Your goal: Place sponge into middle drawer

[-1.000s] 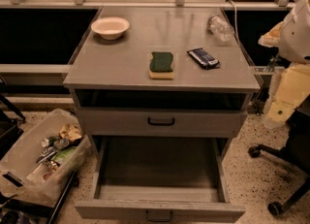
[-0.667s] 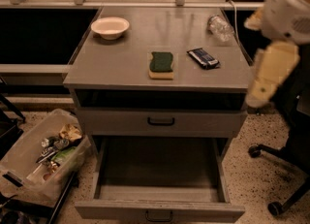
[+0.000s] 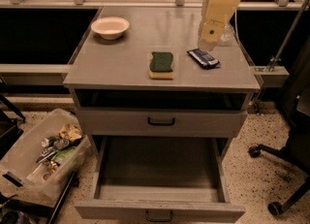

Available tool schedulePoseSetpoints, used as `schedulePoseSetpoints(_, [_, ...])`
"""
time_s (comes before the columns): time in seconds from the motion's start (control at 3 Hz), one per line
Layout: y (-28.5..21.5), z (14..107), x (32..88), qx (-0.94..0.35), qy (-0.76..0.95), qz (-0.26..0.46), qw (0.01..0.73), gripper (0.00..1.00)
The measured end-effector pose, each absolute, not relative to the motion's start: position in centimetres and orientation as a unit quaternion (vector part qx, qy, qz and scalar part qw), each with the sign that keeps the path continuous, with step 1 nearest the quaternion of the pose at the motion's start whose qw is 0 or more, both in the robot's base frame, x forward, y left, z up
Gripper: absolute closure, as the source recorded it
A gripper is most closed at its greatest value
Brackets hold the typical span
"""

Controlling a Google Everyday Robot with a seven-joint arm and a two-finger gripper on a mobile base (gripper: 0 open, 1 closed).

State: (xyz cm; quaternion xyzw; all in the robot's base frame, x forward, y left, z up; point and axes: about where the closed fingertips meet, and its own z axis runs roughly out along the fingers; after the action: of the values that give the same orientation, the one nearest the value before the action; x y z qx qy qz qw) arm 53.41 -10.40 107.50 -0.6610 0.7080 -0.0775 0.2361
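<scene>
The sponge [image 3: 161, 64] lies flat on the grey cabinet top [image 3: 116, 65], green scouring side up, yellow foam showing at its near edge. The middle drawer [image 3: 160, 209] is pulled wide open below, and its inside is bare. The identical drawer one tier above [image 3: 161, 120] is pushed in. My gripper [image 3: 208, 40] is at the lower end of the cream arm, above the right rear of the top. It hangs just behind the dark blue snack wrapper [image 3: 203, 58] and to the right of the sponge, touching neither.
A white bowl [image 3: 110, 26] sits at the back left of the top. Something clear [image 3: 227, 35] lies behind the arm. A clear bin of rubbish [image 3: 43, 152] stands on the floor at the left, and an office chair [image 3: 290, 136] at the right.
The arm has swung from beside the cabinet's right edge up and to the left, and now hangs over the right rear of the top. The sponge, the wrapper and the drawers have not moved.
</scene>
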Motion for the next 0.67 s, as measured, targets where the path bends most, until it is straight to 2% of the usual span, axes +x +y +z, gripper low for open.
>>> schedulePoseSetpoints(0.33, [-10.4, 107.5, 53.4, -0.661, 0.708, -0.077, 0.236, 0.00])
schedulePoseSetpoints(0.67, [-9.1, 106.5, 57.3, -0.654, 0.709, -0.039, 0.262, 0.00])
